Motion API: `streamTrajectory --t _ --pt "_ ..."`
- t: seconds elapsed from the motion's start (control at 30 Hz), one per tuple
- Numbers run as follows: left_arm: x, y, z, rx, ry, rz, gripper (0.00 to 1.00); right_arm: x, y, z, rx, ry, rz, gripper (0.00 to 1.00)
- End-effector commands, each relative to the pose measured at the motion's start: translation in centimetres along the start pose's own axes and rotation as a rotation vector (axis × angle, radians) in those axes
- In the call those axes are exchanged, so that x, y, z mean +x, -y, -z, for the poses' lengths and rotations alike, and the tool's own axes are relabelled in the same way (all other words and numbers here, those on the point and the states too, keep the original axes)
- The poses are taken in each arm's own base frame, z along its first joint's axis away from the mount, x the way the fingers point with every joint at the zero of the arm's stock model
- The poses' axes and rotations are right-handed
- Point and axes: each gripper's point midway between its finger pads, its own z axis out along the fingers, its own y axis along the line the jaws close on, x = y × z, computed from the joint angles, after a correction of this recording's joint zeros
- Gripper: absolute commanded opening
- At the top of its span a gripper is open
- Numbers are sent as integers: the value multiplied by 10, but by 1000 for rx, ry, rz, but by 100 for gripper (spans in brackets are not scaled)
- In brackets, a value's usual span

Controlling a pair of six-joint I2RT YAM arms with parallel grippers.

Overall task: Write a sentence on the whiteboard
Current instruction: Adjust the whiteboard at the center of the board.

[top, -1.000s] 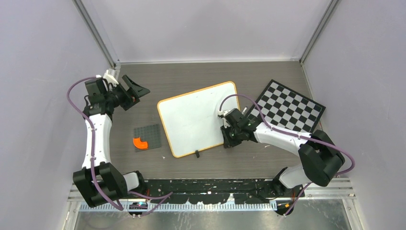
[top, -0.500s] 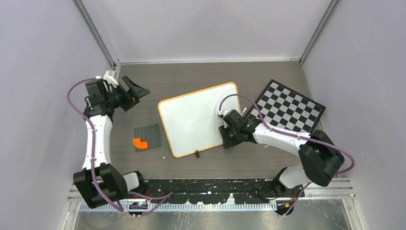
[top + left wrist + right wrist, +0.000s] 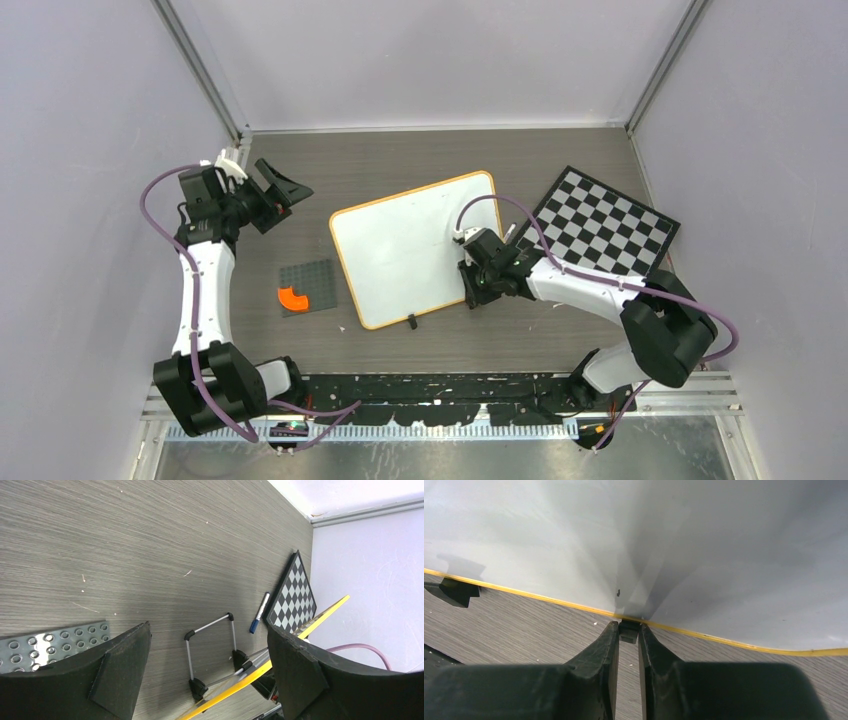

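Note:
The whiteboard [image 3: 405, 250], white with a thin orange-yellow frame, lies at an angle in the middle of the table. My right gripper [image 3: 473, 288] is at its right-hand edge. In the right wrist view the right gripper [image 3: 628, 628] is shut on a small black clip foot [image 3: 628, 631] right at the whiteboard's [image 3: 704, 545] yellow rim. A second clip foot [image 3: 456, 590] sits further along the same edge. My left gripper [image 3: 282, 197] hangs open and holds nothing at the far left. Between its fingers the left gripper [image 3: 207, 630] sees the whiteboard's yellow edge [image 3: 300, 632].
A black-and-white checkered board [image 3: 607, 222] lies right of the whiteboard, with a blue marker [image 3: 261, 611] beside it. A grey studded baseplate [image 3: 308, 288] carrying an orange piece [image 3: 293, 297] sits to the left. A wire stand [image 3: 210, 650] shows behind the whiteboard's edge.
My right gripper has shifted a little along the whiteboard's edge and sits closer to it. The whiteboard has nudged slightly. The left arm has barely moved.

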Motion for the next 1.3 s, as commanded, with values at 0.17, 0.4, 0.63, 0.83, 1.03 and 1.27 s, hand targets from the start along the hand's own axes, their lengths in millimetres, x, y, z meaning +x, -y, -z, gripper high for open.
streamTrajectory --t 0.17,0.4,0.63,0.83,1.03,1.27 --pt "-12 9 8 17 66 -49 88 2 -28 3 -115 -3 40 0" --pt "-12 7 10 8 76 -54 89 17 -41 10 -161 -54 60 0" --pt "-12 6 10 5 76 -54 90 25 -43 18 -174 -85 89 21" --pt "-14 7 9 7 70 -50 92 22 -42 35 -175 -81 124 57" --pt "-13 8 11 8 65 -66 99 14 -70 78 -333 -116 180 64" --pt "-14 14 13 27 63 -82 100 -12 -79 148 -488 -60 302 64"
